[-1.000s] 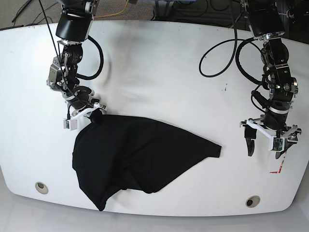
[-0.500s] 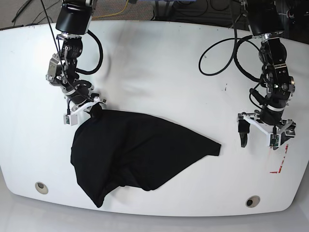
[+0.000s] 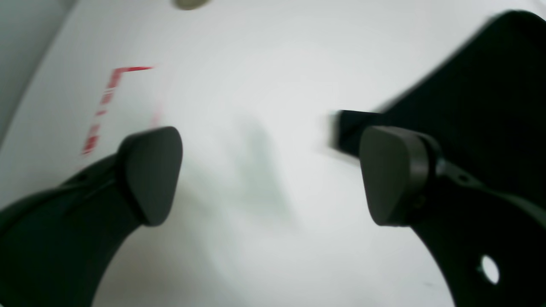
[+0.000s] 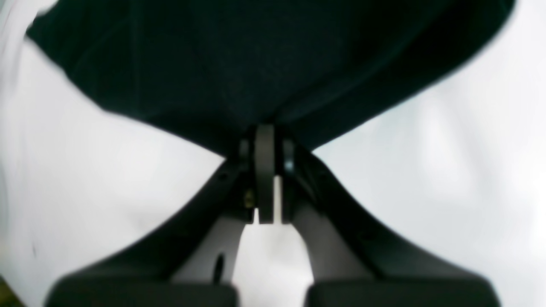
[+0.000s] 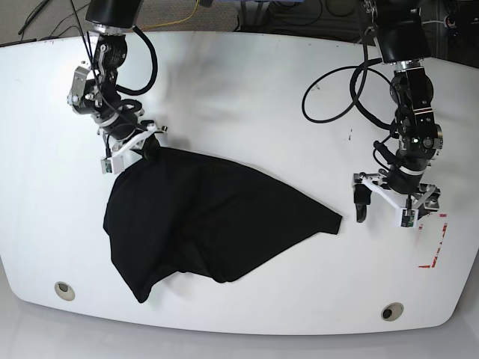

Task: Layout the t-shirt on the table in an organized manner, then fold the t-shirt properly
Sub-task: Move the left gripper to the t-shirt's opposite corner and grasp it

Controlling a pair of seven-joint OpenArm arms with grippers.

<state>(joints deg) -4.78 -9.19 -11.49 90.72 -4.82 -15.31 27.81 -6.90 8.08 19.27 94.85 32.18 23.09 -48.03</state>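
The black t-shirt (image 5: 202, 221) lies crumpled on the left half of the white table (image 5: 247, 97), with a pointed tip reaching right. At the garment's upper left corner, my right gripper (image 5: 147, 149) is shut on the fabric. The right wrist view shows that gripper (image 4: 264, 143) pinching the t-shirt (image 4: 264, 64), which spreads out beyond it. My left gripper (image 5: 385, 212) hovers wide open just right of the tip, holding nothing. Seen from the left wrist, the left gripper (image 3: 273, 179) has bare table between its fingers (image 3: 149, 175), and the t-shirt (image 3: 469, 85) lies past the right finger.
A red outline mark (image 5: 434, 247) sits near the table's right edge, also visible as the red mark (image 3: 106, 98) in the left wrist view. Two round holes (image 5: 65, 290) (image 5: 391, 312) lie along the front edge. Black cables (image 5: 337, 90) loop over the back right.
My right gripper has pulled the shirt's corner up and back, dragging the whole garment with it. The open left gripper has moved left and farther back, closer to the shirt's tip.
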